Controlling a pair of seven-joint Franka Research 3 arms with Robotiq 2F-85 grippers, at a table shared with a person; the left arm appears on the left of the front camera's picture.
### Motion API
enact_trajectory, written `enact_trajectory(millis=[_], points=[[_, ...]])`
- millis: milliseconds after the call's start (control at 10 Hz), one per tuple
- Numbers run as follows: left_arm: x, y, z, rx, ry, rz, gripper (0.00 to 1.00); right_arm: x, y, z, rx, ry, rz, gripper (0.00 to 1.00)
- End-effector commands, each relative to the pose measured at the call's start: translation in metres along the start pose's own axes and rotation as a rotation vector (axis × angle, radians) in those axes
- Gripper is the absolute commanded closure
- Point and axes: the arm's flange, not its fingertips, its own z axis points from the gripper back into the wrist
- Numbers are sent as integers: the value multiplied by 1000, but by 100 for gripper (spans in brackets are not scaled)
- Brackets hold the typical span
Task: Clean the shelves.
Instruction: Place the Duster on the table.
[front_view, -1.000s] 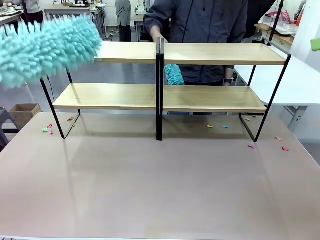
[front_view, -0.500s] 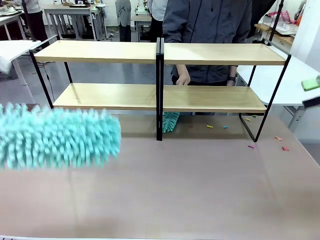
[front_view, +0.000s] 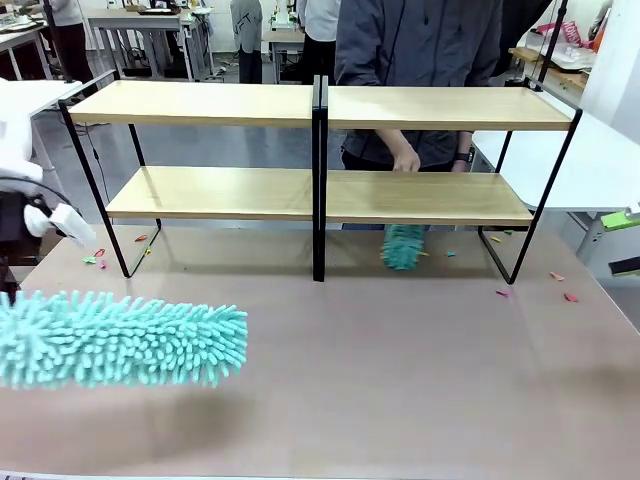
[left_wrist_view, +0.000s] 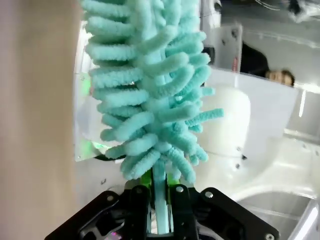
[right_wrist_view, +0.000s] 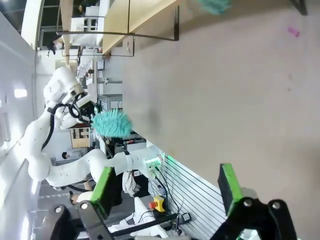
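Observation:
The shelves (front_view: 320, 195) stand across the far half of the table, two light wooden tiers in a black frame; they also appear in the right wrist view (right_wrist_view: 135, 15). My left gripper (left_wrist_view: 160, 200) is shut on the handle of a fluffy teal duster (left_wrist_view: 150, 90). That duster (front_view: 120, 338) hangs low over the table's front left, well clear of the shelves. Behind the shelves a person's hand (front_view: 405, 160) holds a second teal duster (front_view: 403, 247) down on the table under the lower right board. My right gripper (right_wrist_view: 167, 187) is open and holds nothing, at the table's right edge (front_view: 628, 242).
Small coloured scraps lie on the brown table (front_view: 400, 380) near the rack's left foot (front_view: 97, 258) and right foot (front_view: 560, 285). A white table (front_view: 600, 160) stands to the right behind the rack. My left arm (front_view: 20, 150) rises at the left edge.
My duster has dropped from beside the top left board to low over the table's front left. The person's duster has moved from the central divider to under the lower right board.

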Motion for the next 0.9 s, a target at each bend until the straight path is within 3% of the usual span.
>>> enact_trajectory(millis=[0,600,700,800], points=[[21,11,5,21,-58,105,87,-5,25,6,11,-12,63,0],[25,31,10,63,-135,182,87,-5,25,6,11,-12,63,0],[25,32,12,89,-145,216,30,-5,25,6,11,-12,63,0],[23,28,15,151,-188,244,30,-5,25,6,11,-12,63,0]])
